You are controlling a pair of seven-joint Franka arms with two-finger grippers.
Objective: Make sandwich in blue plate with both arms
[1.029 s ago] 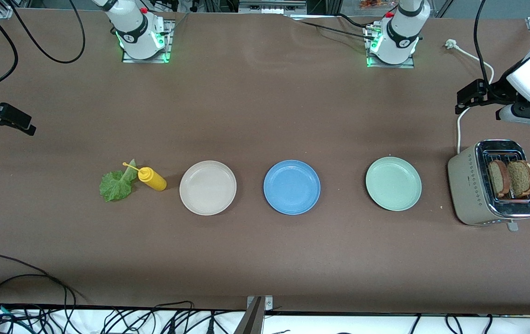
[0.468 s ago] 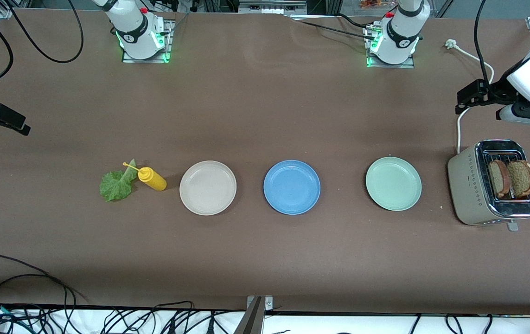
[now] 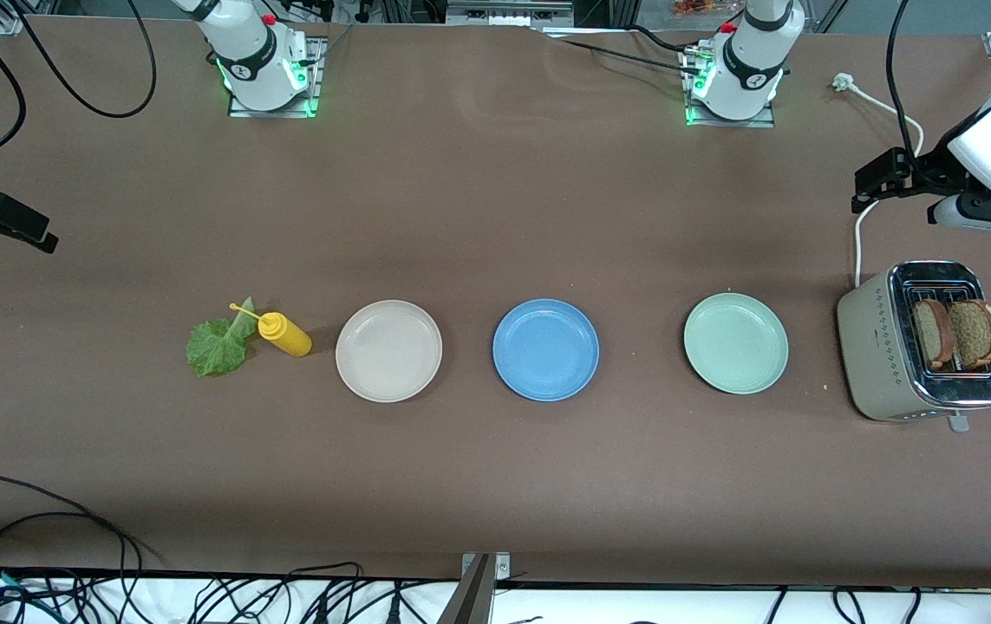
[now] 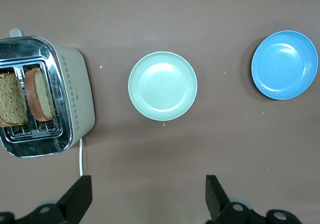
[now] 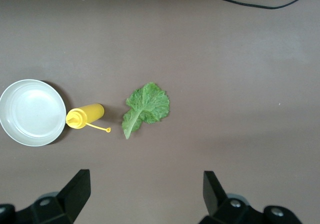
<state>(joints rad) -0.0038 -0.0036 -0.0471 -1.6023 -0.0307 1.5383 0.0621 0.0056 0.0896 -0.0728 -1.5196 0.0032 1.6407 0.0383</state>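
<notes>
Nothing assembled yet: the blue plate [image 3: 545, 349] sits bare at the centre of the front view, between a beige plate [image 3: 388, 350] and a mint plate [image 3: 736, 342], all three in one row. The 2 bread slices [image 3: 956, 333] stand upright in the slots of the toaster [image 3: 911, 347] at the right edge of the frame, toward the left arm's end of the table; the lettuce leaf [image 3: 219, 346] lies flat on the table at lower left of centre, touching or just beside a yellow squeeze bottle [image 3: 285, 334] lying on its side next to the beige plate. The left gripper [image 4: 145, 196] hangs high near the right edge of the front view, above the table just past the toaster; its wrist view shows both fingers spread wide w/ nothing between them. The right gripper [image 5: 145, 194] hangs at the left edge of the front view, fingers equally wide apart and empty, its wrist view looking down on leaf and bottle. Judging by this, the step in hand is the first reach: probably left arm for bread, right arm for lettuce. To do it well: come down square over one slice, pinch the crust across its thin faces, lift straight up so it doesn't snag the slot or drag the toaster. For the leaf, approach from the side away from the bottle, pinch near the pale stem where it's stiffer, and avoid nudging the bottle. Bread goes down flat in the blue plate first, not the mint one next to it.
</notes>
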